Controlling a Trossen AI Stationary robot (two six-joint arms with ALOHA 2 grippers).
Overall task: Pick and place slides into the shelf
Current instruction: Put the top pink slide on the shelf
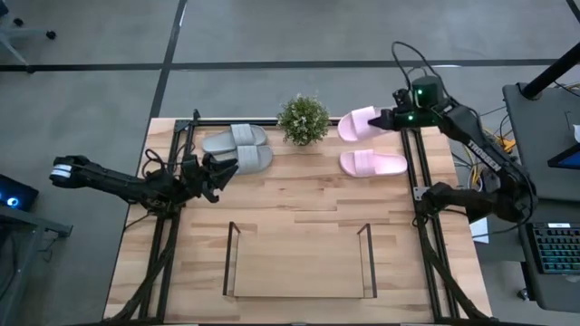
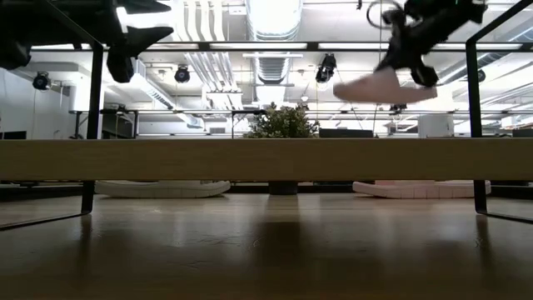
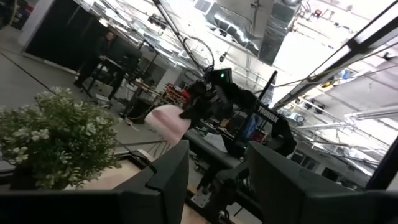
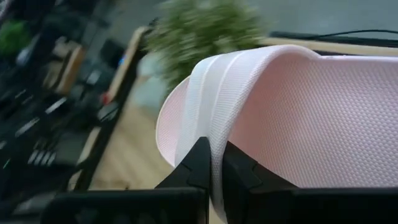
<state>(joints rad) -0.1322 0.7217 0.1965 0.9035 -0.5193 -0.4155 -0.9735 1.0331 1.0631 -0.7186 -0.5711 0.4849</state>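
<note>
My right gripper (image 1: pixel 388 119) is shut on one light pink slide (image 1: pixel 358 124), raised high over the table's far right part; the low view shows that slide (image 2: pixel 385 85) well above the tabletop. The second pink slide (image 1: pixel 373 163) lies flat on its sole close by. Two grey slides (image 1: pixel 236 137) (image 1: pixel 246 159) lie side by side at the far left. My left gripper (image 1: pixel 214 173) is open and hovers above the table, next to the nearer grey slide and touching nothing. The shelf (image 1: pixel 299 263), a raised wood board between black wire uprights, stands at the near middle. My right gripper pinches the pink slide's wide strap at its edge (image 4: pixel 214 146) between both fingers (image 4: pixel 198 167). The fingers come from the table's right side, slanting down. The slide is lifted clear and hangs slightly tilted below the gripper.
A small potted plant (image 1: pixel 304 119) stands at the far edge between the grey and pink pairs. Black frame rails (image 1: pixel 421 172) run along the table's left and right sides. Bare wood lies between the slides and the shelf.
</note>
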